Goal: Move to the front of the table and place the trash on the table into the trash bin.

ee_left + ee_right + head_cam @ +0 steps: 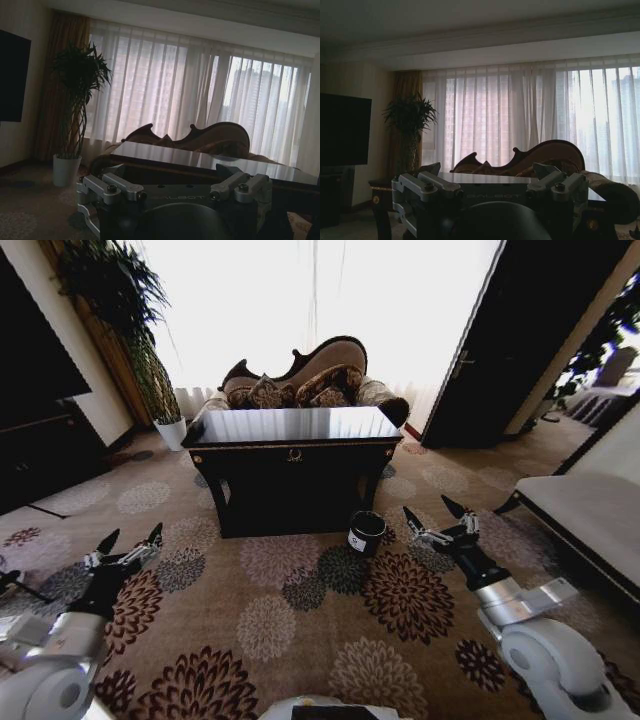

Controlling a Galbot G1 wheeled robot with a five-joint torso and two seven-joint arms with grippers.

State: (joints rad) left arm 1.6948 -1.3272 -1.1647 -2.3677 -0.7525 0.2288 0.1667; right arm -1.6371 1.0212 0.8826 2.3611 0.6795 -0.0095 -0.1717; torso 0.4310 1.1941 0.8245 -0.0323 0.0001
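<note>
The glossy black table with gold trim stands a short way ahead at the centre of the head view. Window glare covers its top, so the trash cannot be made out on it. On the carpet by the table's front right leg sits the trash bin, a small round black bucket with a white label. My left gripper hovers above table height at the left, open and empty. My right gripper is open and empty just right of the bin. Both wrist views look across the table top toward the curtains.
A carved sofa with cushions stands behind the table. A tall plant in a white pot is at the back left, beside a dark cabinet. A white cushioned bench lies at the right. Patterned carpet stretches between me and the table.
</note>
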